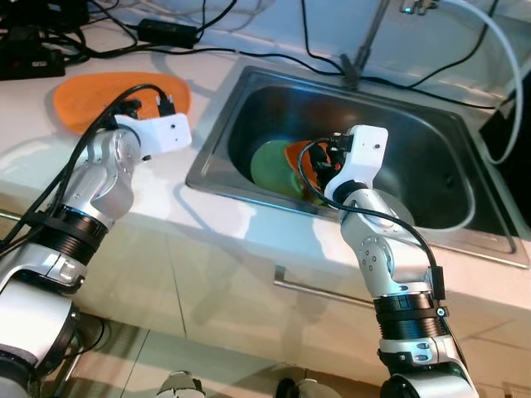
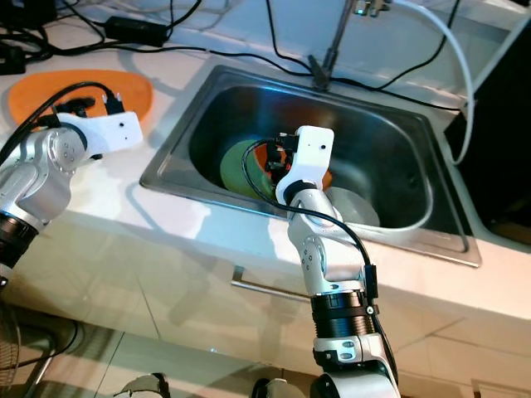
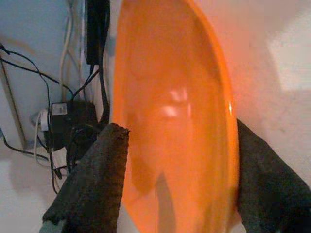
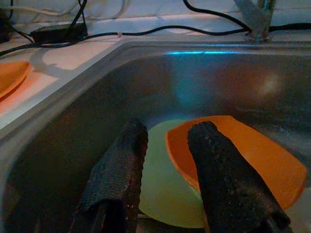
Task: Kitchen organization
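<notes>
Stainless-steel sink basin [image 1: 431, 157] — holds a round green plastic plate [image 4: 165, 194] and a tilted orange plastic plate [image 4: 252, 155] at its 9 o'clock. Right gripper [image 4: 167, 160] spread, astride the orange rim; closing shallow risks a slip. Left gripper [image 3: 180, 160] spread around a second orange plate [image 1: 91, 95] on the counter.

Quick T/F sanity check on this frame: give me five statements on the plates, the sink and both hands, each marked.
1. An orange oval plate lies on the white countertop. True.
2. The right hand is inside the stainless steel sink. True.
3. The sink holds only a blue bowl. False: it holds a green round plate and a second orange plate.
4. The left hand is shut on a cup. False: its fingers are open either side of the orange oval plate.
5. The right hand's fingers are open. True.
</notes>
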Controlling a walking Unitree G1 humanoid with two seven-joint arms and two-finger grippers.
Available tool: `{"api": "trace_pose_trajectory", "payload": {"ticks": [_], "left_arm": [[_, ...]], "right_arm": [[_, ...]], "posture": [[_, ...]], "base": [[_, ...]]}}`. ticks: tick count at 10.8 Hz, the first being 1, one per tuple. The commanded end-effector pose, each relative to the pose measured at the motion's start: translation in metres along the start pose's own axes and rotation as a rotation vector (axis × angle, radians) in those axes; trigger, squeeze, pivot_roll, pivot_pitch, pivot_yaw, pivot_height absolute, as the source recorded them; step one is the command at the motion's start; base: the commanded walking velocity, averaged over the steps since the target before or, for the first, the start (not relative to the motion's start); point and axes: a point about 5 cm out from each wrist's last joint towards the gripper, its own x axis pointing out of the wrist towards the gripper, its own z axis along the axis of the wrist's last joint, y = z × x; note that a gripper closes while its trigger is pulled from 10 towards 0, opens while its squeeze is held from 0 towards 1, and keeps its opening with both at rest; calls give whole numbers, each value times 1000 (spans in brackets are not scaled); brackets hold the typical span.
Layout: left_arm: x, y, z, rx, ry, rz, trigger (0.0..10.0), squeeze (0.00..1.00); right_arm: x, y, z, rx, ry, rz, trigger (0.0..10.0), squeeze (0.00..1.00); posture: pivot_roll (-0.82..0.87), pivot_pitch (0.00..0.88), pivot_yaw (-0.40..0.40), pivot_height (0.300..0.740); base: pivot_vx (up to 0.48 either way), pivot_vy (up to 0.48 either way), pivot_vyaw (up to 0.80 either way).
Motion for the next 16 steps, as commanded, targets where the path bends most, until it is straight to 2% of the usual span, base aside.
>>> {"api": "trace_pose_trajectory", "payload": {"ticks": [1, 11, 13, 16], "left_arm": [[5, -23, -1, 6, 13, -89, 0, 0], [4, -31, 10, 12, -45, -103, 0, 0], [3, -24, 13, 17, -63, -63, 0, 0], [-1, -3, 24, 39, -123, 77, 0, 0]], "right_arm": [[0, -7, 2, -4, -1, -26, 10000, 0], [1, -7, 0, 1, 4, -34, 10000, 0], [1, -7, 0, 0, 5, -34, 10000, 0], [1, -7, 0, -1, 6, -36, 10000, 0]], "posture": [[61, 71, -144, 740], [61, 75, -137, 740], [60, 75, -138, 740], [61, 76, -139, 740]], "base": [[0, 0, 0], [0, 0, 0], [0, 0, 0], [0, 0, 0]]}}
